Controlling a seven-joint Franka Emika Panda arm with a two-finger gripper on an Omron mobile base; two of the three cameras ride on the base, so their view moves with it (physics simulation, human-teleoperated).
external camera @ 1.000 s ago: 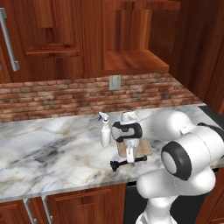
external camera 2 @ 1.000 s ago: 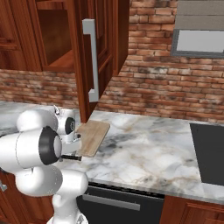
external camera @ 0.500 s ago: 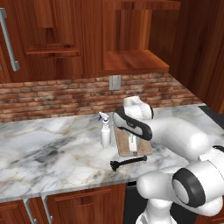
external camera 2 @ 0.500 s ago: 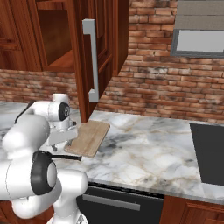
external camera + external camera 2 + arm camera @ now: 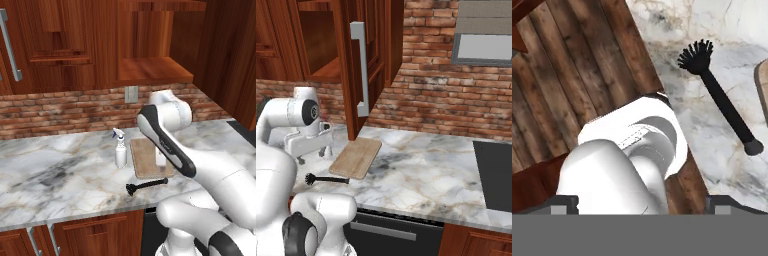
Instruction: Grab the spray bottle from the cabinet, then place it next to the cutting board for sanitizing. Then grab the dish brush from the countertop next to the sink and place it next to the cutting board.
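Note:
The white spray bottle (image 5: 120, 151) stands upright on the marble countertop (image 5: 60, 170), just left of the wooden cutting board (image 5: 149, 158). The black dish brush (image 5: 147, 185) lies flat on the marble along the board's front edge, its bristled head (image 5: 696, 56) pointing left. My gripper (image 5: 311, 156) hangs open and empty above the board's near end, well clear of the brush (image 5: 327, 178). In the hand view the finger tips (image 5: 562, 201) stand wide apart with nothing between them. Above the counter is the open cabinet (image 5: 152, 50) recess.
An open cabinet door with a metal handle (image 5: 362, 70) hangs over the board's far end (image 5: 357, 156). A dark cooktop (image 5: 496, 175) lies at the right under a window. A wall outlet (image 5: 131, 93) sits on the brick backsplash.
My gripper was down at the brush; it has let go and risen away over the board. The brush now lies free on the counter in front of the board.

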